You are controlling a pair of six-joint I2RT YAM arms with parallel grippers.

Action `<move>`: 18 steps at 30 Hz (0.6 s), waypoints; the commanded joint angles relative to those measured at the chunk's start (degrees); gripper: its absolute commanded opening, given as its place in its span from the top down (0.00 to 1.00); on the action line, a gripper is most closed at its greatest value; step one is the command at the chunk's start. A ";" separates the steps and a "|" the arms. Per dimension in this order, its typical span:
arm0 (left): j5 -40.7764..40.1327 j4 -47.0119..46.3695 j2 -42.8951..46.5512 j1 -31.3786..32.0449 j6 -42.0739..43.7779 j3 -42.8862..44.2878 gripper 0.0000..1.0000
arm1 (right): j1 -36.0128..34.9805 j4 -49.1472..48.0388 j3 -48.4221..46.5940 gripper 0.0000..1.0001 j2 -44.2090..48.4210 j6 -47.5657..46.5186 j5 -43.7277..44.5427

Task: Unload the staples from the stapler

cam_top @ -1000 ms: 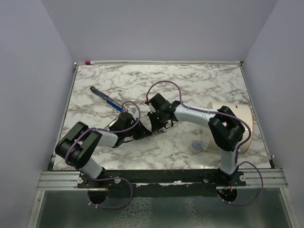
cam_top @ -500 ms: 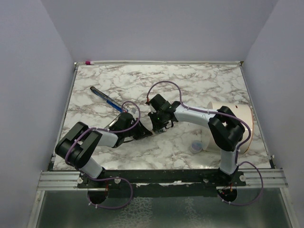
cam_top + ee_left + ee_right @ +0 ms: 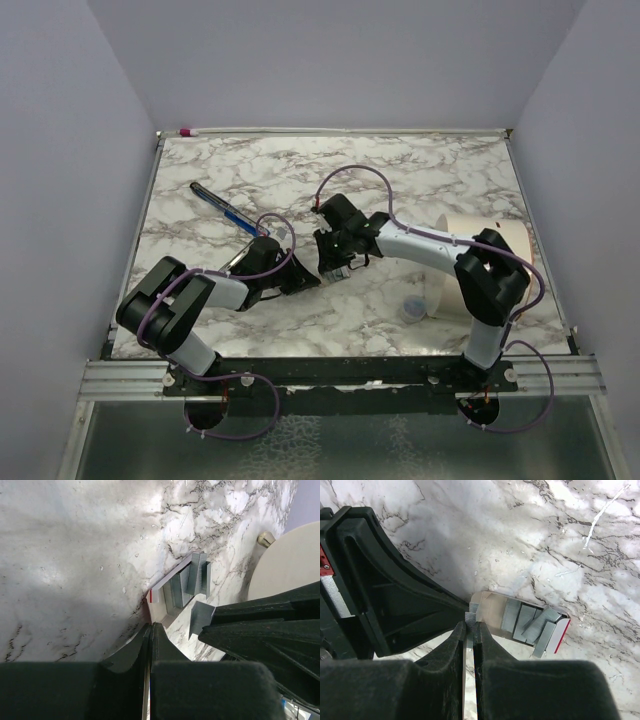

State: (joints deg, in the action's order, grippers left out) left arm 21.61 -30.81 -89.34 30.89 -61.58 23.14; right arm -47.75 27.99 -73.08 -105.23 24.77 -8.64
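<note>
Marble table (image 3: 420, 170) bears one white roll (image 3: 490, 240) and one stapler (image 3: 222, 208). The left gripper (image 3: 150, 627) is clenched on the end of one red-edged white tray (image 3: 487, 609). The right gripper (image 3: 470, 625) pinches one staple strip (image 3: 200, 617). Four staples (image 3: 525, 622) lie in the tray.

From above, my left claw (image 3: 303, 282) and right claw (image 3: 335, 268) meet near the bench's middle and cover whatever lies beneath them. My right fingers (image 3: 455, 650) hide only part of the staples (image 3: 470, 618) they pinch. The left wrist picture's right edge cuts off the cream roll (image 3: 287, 565).
</note>
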 commanded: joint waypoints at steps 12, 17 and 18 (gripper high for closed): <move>0.80 -1.93 -0.40 0.43 0.32 -0.44 1.00 | -0.42 0.27 0.32 0.96 -1.18 2.88 1.12; 0.69 -2.05 -0.40 0.42 0.29 -0.55 1.00 | -0.42 0.93 0.32 0.96 -2.60 2.48 2.13; 0.67 -2.06 -0.41 0.45 0.29 -0.55 1.00 | -0.42 0.93 0.40 0.96 -2.79 2.43 2.14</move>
State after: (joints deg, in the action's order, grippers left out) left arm 21.61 -31.09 -89.36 30.89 -61.60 23.07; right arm -47.75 28.47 -72.97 -106.41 27.00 -8.27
